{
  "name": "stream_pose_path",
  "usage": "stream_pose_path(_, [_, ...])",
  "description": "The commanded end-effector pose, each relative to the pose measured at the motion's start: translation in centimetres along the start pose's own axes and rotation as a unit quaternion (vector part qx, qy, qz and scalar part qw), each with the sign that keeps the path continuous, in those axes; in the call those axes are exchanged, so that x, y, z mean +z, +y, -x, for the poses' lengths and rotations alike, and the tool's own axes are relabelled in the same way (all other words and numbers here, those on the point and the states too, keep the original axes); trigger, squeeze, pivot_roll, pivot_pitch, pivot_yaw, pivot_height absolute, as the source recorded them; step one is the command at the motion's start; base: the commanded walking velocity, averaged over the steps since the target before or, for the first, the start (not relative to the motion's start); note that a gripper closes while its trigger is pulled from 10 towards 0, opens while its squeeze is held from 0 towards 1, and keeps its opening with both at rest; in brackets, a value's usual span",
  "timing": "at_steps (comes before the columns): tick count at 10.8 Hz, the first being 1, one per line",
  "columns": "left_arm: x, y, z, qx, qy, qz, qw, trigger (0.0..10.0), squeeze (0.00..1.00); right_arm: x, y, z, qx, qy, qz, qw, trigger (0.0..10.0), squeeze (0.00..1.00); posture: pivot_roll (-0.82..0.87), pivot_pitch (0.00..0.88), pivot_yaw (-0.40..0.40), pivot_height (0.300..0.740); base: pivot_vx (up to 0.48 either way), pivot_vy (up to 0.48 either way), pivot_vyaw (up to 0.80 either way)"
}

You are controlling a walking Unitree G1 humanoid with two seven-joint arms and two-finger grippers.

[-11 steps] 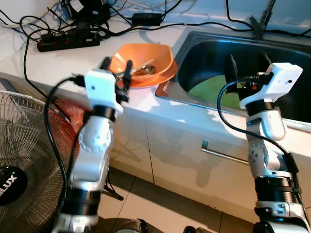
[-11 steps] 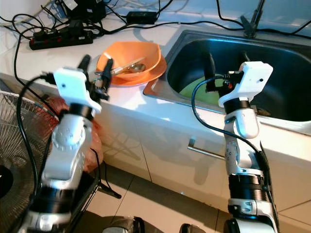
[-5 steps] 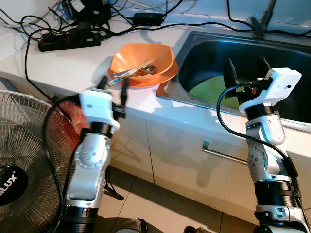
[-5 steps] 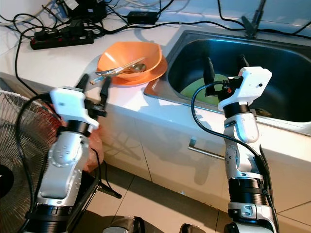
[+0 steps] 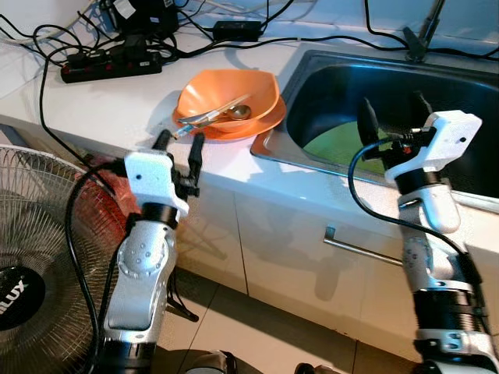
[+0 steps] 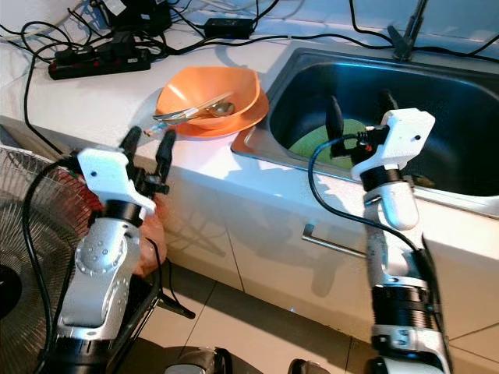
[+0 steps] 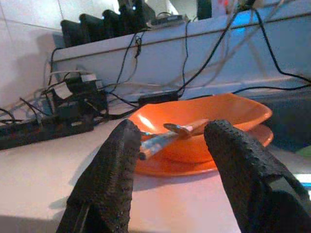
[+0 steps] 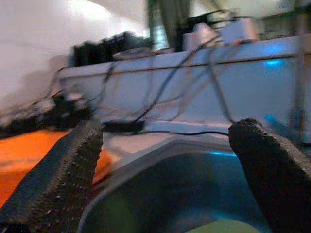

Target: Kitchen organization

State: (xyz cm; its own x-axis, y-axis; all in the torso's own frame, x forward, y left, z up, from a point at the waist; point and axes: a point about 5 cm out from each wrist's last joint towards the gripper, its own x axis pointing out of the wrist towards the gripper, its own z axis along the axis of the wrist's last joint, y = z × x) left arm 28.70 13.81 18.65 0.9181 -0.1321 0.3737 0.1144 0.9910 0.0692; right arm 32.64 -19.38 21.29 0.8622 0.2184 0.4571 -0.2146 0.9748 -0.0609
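Note:
An orange bowl [image 5: 234,92] rests on an orange plate [image 5: 265,121] on the white counter, left of the sink [image 5: 437,78]. A spoon [image 5: 232,111] and other utensils lie in the bowl, their handles sticking out to the left. My left gripper [image 5: 179,140] is open at the counter's front edge, just short of the plate; the bowl [image 7: 204,121] lies beyond its fingertips [image 7: 121,145]. My right gripper [image 5: 394,105] is open and empty over the sink's front part, above a green plate [image 5: 335,144] on the sink floor.
A black power strip [image 5: 109,66], an adapter [image 5: 235,31] and several cables lie at the back of the counter. A standing fan [image 5: 39,257] and a red bag [image 5: 109,183] are low on the left. A cabinet handle [image 5: 366,248] sits below the sink.
My left gripper has drawn back and down from beside the bowl to the counter's front edge. The right gripper has barely shifted over the sink.

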Motion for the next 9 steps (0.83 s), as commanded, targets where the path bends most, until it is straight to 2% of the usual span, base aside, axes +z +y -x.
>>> stream_pose_path(1, [0.1,0.1,0.3,-0.003,0.001,0.001,1.000,10.0,0.00,-0.5,0.2,0.4,0.020,0.014,-0.007,1.000,10.0,0.00,0.10,0.097,0.076,0.740,0.000,0.000,0.00])
stream_pose_path(3, [0.1,-0.1,0.7,-0.007,0.006,0.003,1.000,10.0,0.00,-0.4,-1.4,1.7,0.110,0.040,0.001,0.993,10.0,0.00,0.09,0.093,0.077,0.740,0.000,0.000,0.00])
stream_pose_path(5, [0.0,0.0,1.0,-0.008,0.012,0.002,1.000,10.0,0.00,0.4,-3.0,2.2,0.141,0.046,-0.002,0.989,10.0,0.00,0.09,0.097,0.078,0.740,0.000,0.000,0.00])
stream_pose_path(7, [-0.1,0.1,0.9,-0.007,0.015,0.000,1.000,10.0,0.00,0.6,-2.3,2.9,0.207,0.053,-0.021,0.977,10.0,0.00,0.10,0.113,0.076,0.740,0.000,0.000,0.00])
stream_pose_path(9, [-0.1,0.1,0.4,-0.006,0.015,0.001,1.000,10.0,0.00,0.2,-1.5,3.0,0.220,0.054,-0.035,0.973,10.0,0.00,0.11,0.118,0.078,0.740,0.000,0.000,0.00])
